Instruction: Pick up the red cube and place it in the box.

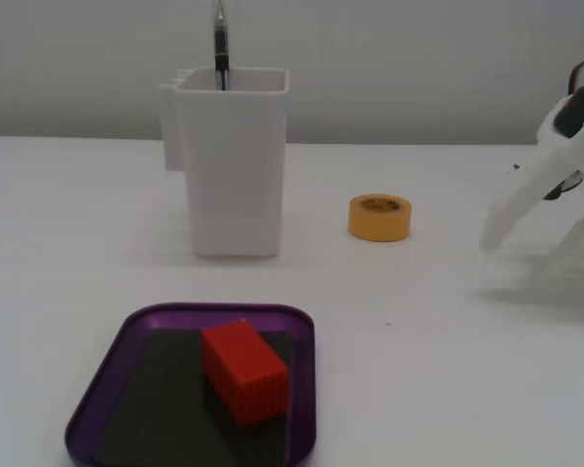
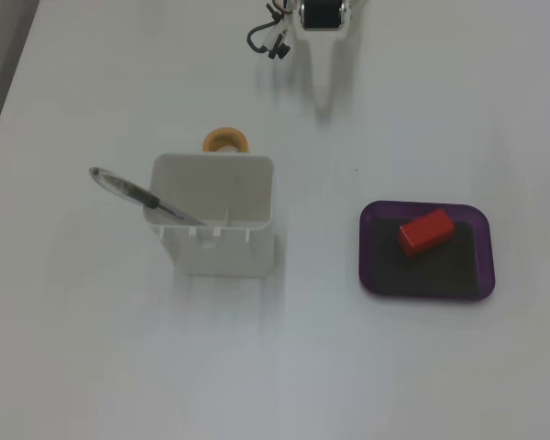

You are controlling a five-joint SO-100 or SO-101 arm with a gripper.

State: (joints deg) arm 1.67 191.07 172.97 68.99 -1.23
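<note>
- The small bright red ribbed cube sits inside the shallow purple rectangular tray with the dark floor, lying at an angle to the tray's sides; from above it rests in the upper half of the tray.
- Nothing touches the cube, and the tray's rim surrounds it on every side.
- Over at the right edge of the low fixed view, the white two-finger gripper hangs above the white table with its fingers parted and nothing between them: released, well apart from the tray.
- The tall white plastic container stands upright behind the tray, a dark pen leaning out of it.
- A yellow tape roll lies flat between container and gripper, touching neither.
</note>
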